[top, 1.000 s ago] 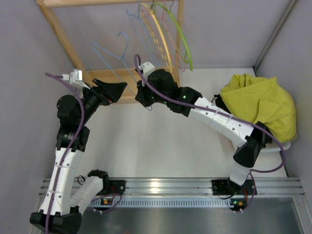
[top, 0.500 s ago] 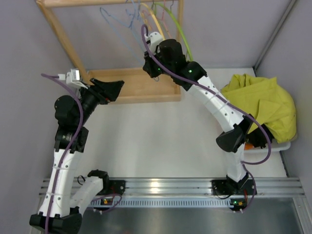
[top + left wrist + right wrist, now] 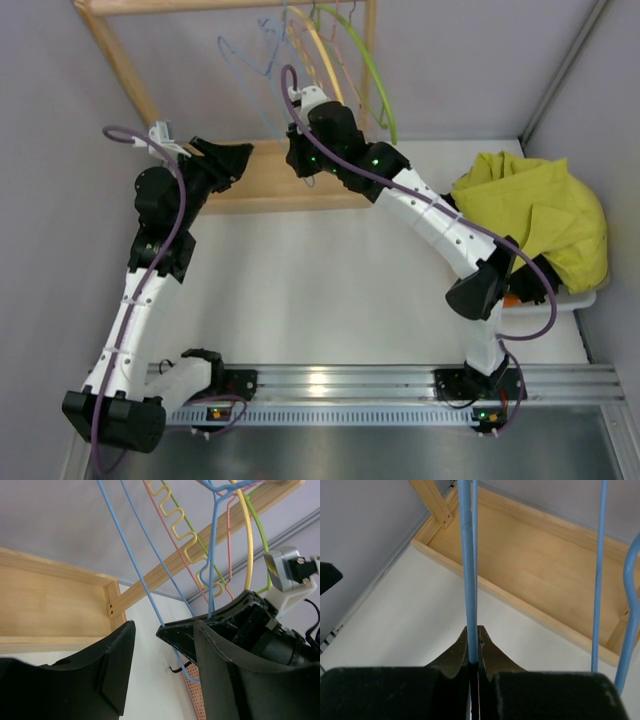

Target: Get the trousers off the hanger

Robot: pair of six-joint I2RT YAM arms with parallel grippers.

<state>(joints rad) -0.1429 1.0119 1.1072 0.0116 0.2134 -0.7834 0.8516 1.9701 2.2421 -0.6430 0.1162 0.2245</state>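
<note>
Trousers (image 3: pixel 535 215) sit bunched in the white tub (image 3: pixel 585 297) at the right of the counter (image 3: pixel 320 290), well away from the hanger (image 3: pixel 468 570). Right hand (image 3: pixel 474 642) is pinching its blue wire by the rack (image 3: pixel 127 80), a bit lower than half a second ago. Left hand (image 3: pixel 162 635) is spread and has shifted closer to the rack.

trousers (image 3: pixel 540 215) at far right, hanger (image 3: pixel 466 570) on rack (image 3: pixel 290 185) behind, right end effector (image 3: pixel 474 635) on its wire, left end effector (image 3: pixel 162 630) leftward
</note>
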